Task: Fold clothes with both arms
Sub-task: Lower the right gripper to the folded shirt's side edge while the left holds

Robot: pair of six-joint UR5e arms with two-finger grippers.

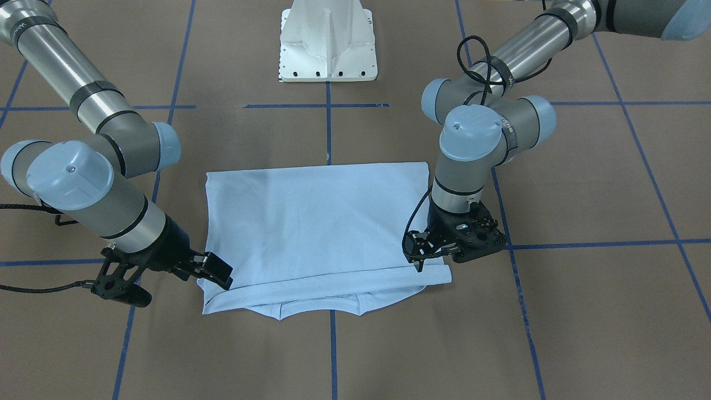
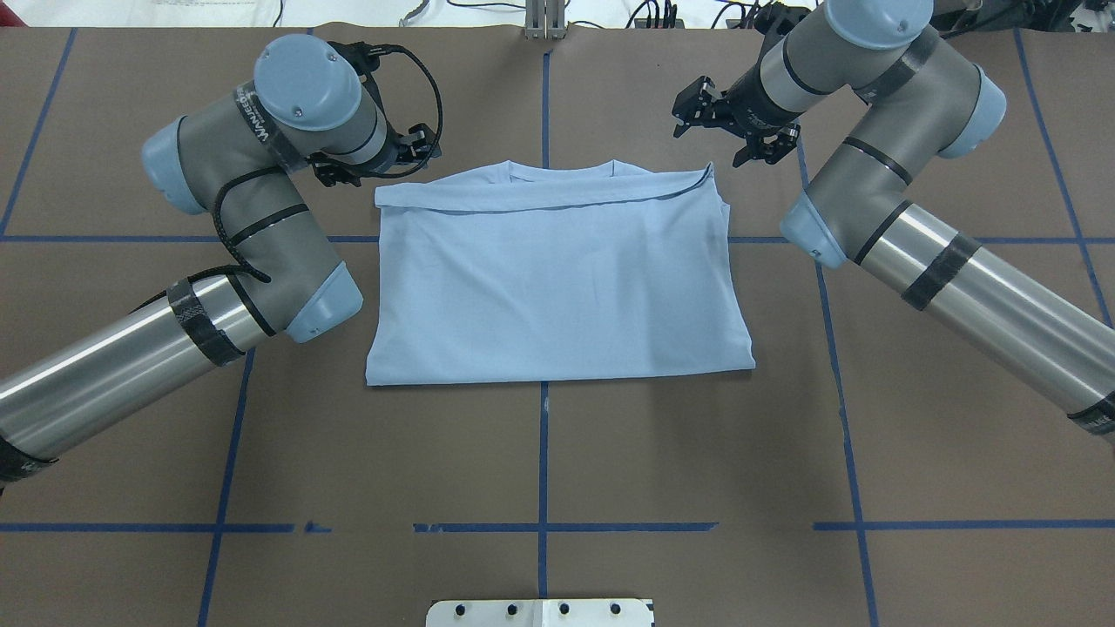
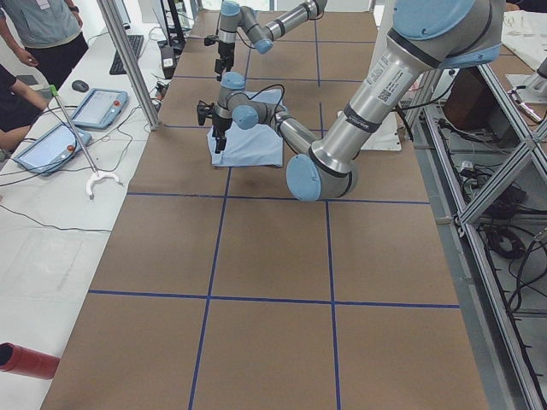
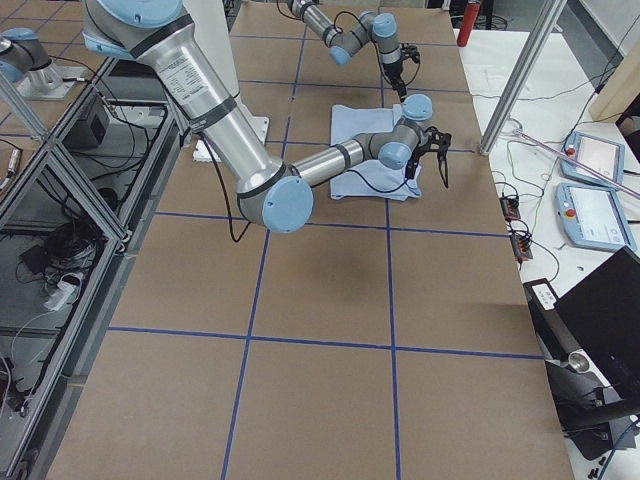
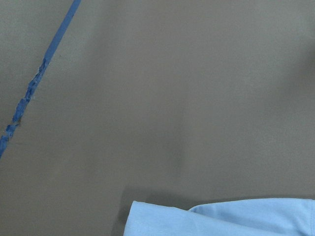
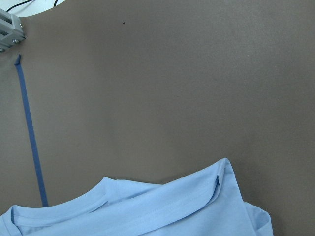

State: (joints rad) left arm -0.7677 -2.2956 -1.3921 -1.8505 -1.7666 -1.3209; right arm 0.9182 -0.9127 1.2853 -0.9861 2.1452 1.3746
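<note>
The light blue T-shirt (image 2: 557, 279) lies folded into a rectangle on the brown table, with its hem edge laid over the collar at the far side (image 1: 316, 222). The chest print is hidden. My left gripper (image 1: 430, 258) hangs just above the shirt's far corner on my left (image 2: 409, 148), with its jaws apart and empty. My right gripper (image 1: 219, 272) is at the other far corner (image 2: 727, 131), open and empty. The left wrist view shows a shirt corner (image 5: 236, 219). The right wrist view shows the collar and folded edge (image 6: 147, 211).
The white pedestal base (image 1: 328, 44) stands on my side of the shirt. Blue tape lines (image 2: 542, 453) cross the table. Beyond the far edge are tablets (image 3: 98, 107), cables and an operator (image 3: 43, 26). A red cylinder (image 3: 26, 360) lies beside the table's far-left end.
</note>
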